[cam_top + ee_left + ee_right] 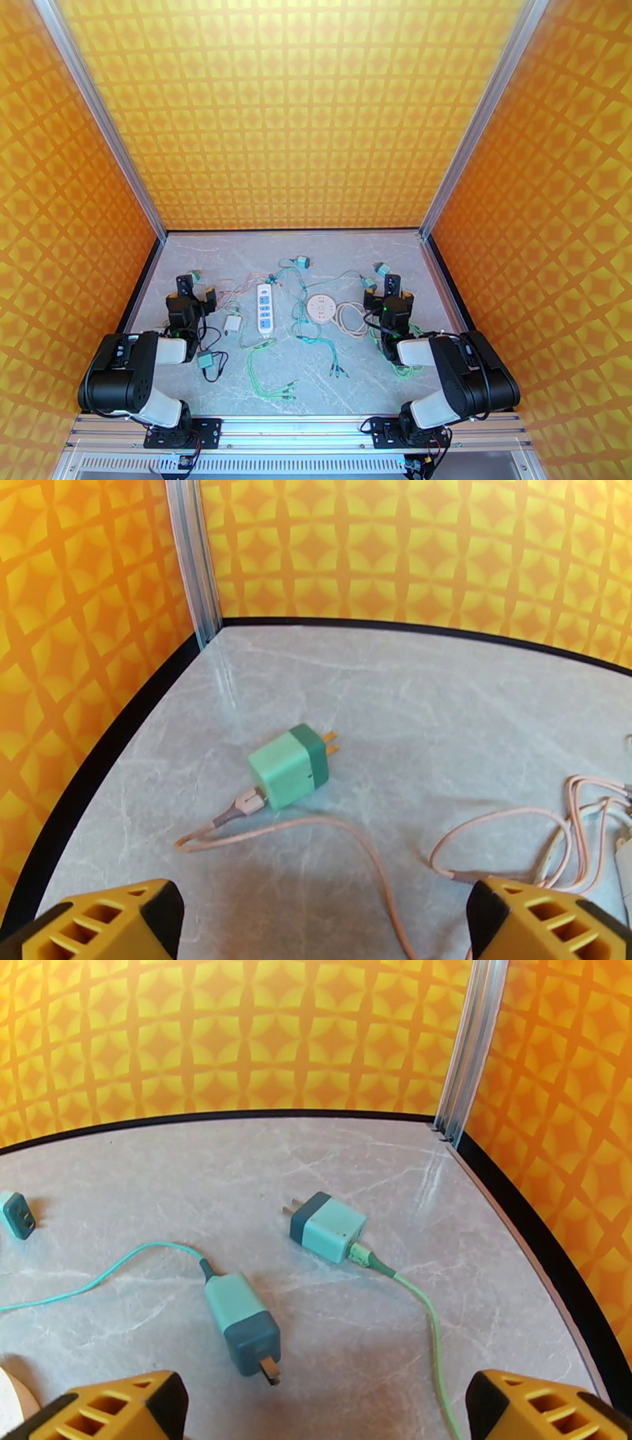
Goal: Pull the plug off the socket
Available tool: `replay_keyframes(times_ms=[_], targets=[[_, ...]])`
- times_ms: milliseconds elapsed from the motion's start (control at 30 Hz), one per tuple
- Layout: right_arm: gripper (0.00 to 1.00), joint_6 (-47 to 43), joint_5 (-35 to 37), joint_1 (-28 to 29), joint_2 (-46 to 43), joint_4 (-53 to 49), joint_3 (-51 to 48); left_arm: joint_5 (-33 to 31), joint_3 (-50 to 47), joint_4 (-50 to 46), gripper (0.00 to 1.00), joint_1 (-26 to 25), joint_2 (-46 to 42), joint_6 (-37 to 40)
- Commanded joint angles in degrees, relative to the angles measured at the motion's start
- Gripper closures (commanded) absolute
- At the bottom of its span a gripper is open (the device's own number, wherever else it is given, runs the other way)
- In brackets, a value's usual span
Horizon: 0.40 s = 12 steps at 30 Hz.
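The left gripper (pixel 320 910) hangs released, its yellow fingers (pixel 103 926) spread wide, with nothing between them but the marbled table (pixel 442 693) and a loop of pink cable (pixel 347 835). Just beyond it a mint-green charger (pixel 290 766) lies on its side. Its two prongs are bare and point away, and the pink cable runs from its near end.

The right gripper (pixel 321 1394) is spread just as wide and holds nothing. Two teal chargers lie ahead of it, apart from each other. The nearer charger (pixel 241 1321) has its dark end and prongs turned toward the gripper. The farther charger (pixel 328 1227) has its prongs aimed left and a green cable (pixel 426 1331) trailing back. A small dark-teal plug (pixel 16 1214) sits at the left edge.

From above, the white power strip (pixel 265 309) lies lengthwise mid-table between the two arms, nearer the left one. A round white socket (pixel 321 306) sits just to its right, and green cords (pixel 304 316) are tangled between and around both. Whether any plug sits in the strip or the round socket is too small to tell.
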Motion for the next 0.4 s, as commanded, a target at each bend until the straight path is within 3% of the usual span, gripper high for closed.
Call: replay_keyframes(times_ms=[0,367], targets=[[0.02,0.78,-0.05,-0.32,-0.43,1.28,0.93,1.38,0.07,1.53,0.01,0.43,0.21,0.95],[0.02,0.85,-0.14,-0.28,-0.42,1.18,1.02,1.37,0.0,1.8,0.01,0.41,0.26,0.95]])
